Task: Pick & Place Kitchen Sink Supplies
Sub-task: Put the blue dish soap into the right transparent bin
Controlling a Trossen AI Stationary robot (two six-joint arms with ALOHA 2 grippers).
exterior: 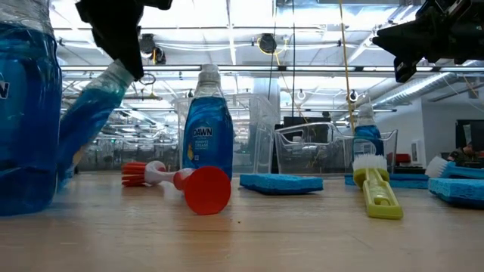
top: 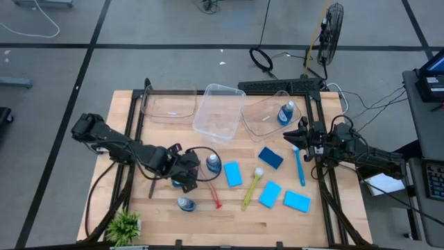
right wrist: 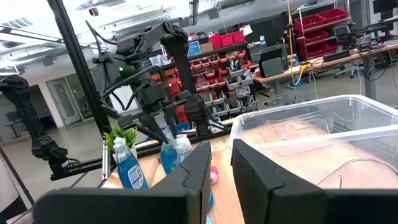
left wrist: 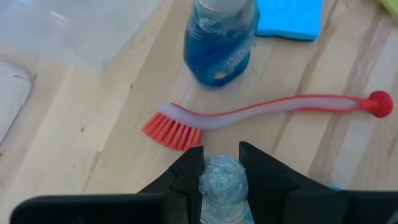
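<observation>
The bottle cap (left wrist: 222, 180) sits clenched between your left gripper (top: 186, 173) fingers, the dish-soap bottle tilted at the table's left near side; the clear bins (top: 218, 111) lie far and right; the right gripper (top: 300, 134) waits there, its fingers narrowly parted and holding nothing.

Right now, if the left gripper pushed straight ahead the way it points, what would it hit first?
Probably the red brush: its handle lies crosswise just ahead of the left gripper, whose jaws clamp a bottle cap. An upright soap bottle stands beyond; depth is uncertain.
</observation>
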